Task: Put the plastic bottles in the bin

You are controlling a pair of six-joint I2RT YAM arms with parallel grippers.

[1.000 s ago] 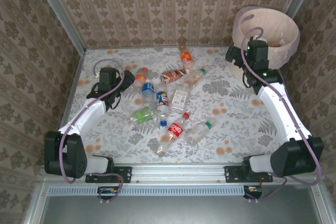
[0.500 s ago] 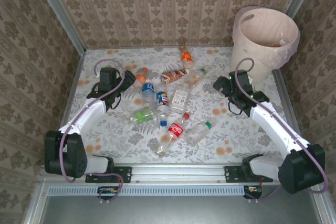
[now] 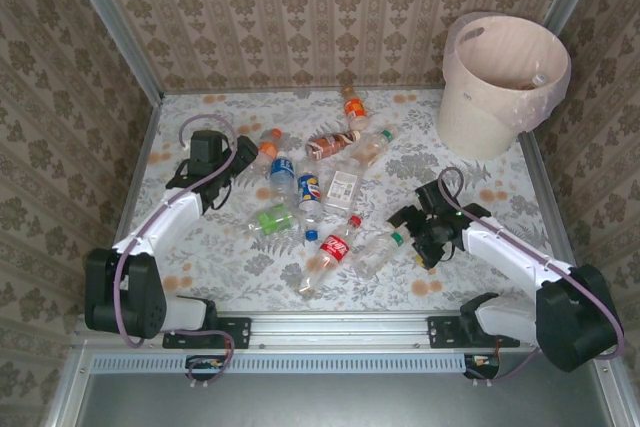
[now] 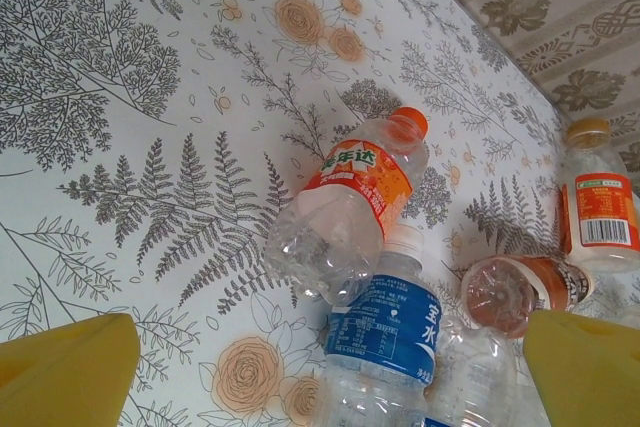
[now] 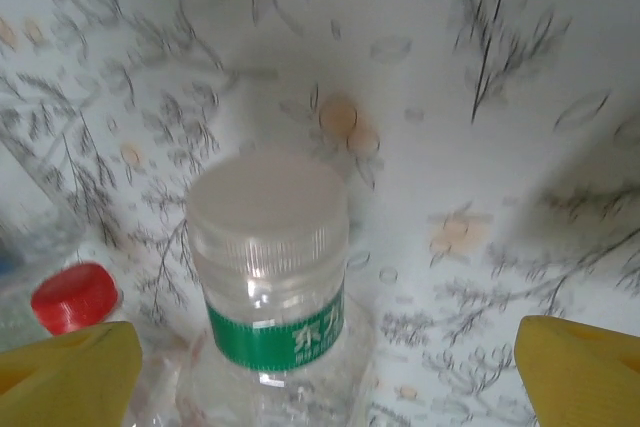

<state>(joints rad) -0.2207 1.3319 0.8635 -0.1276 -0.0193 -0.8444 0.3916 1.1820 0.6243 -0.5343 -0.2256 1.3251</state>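
Now, the plastic bottles (image 3: pixel 311 190) lie scattered on the middle of the flowered table (image 3: pixel 240 272), most of them on their sides and several touching each other, while the bin (image 3: pixel 480 112) stands at the far right corner, well apart from them. The left gripper (image 3: pixel 243 154) hangs at the left edge of the group with its jaws spread fully wide, and it has hold of nothing. In the left wrist view its yellow fingers (image 4: pixel 70 372) stand far to each side, and beyond them lies an orange-label bottle (image 4: pixel 352 197) with an orange cap, its base against a blue-label bottle (image 4: pixel 385 332) which is nearer to the camera. To the right of these a brown bottle (image 4: pixel 510 292) shows its bottom end, and behind it there is another bottle with an orange label (image 4: pixel 598 215). The right gripper (image 3: pixel 408 229) is low over the table at the right side of the group, just beside the cap end of a clear bottle (image 3: pixel 378 253). Its jaws are also wide apart and empty. In the right wrist view this clear bottle (image 5: pixel 268 287), with a pale cap and a green band on the neck, points toward the camera between the two yellow fingers (image 5: pixel 70 372), and neither finger touches it. A red cap (image 5: pixel 72 297) of a neighbour bottle is seen just to its left.
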